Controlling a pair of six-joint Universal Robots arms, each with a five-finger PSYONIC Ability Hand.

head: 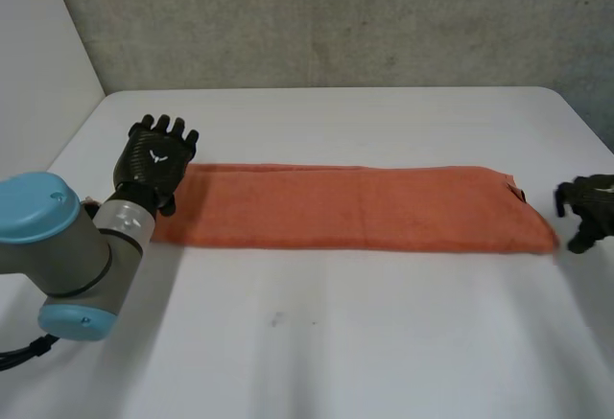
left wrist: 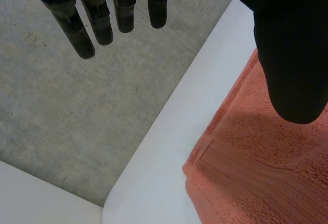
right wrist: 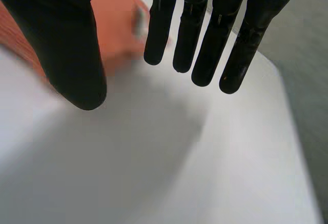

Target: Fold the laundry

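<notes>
An orange towel (head: 355, 206), folded into a long narrow strip, lies flat across the middle of the white table (head: 336, 342). My left hand (head: 153, 158) hovers at the strip's left end, open, fingers straight and pointing toward the table's far edge. In the left wrist view its thumb (left wrist: 292, 55) hangs over the towel's end (left wrist: 256, 172) and its fingers (left wrist: 87, 24) reach past it, holding nothing. My right hand (head: 587, 208) sits just off the strip's right end. In the right wrist view its fingers (right wrist: 205, 39) are straight and empty, with the towel (right wrist: 115, 24) beside the thumb.
A grey concrete wall (head: 336, 16) rises behind the table's far edge. A pale wall (head: 38, 45) stands at the left. Bare tabletop stretches in front of and behind the towel.
</notes>
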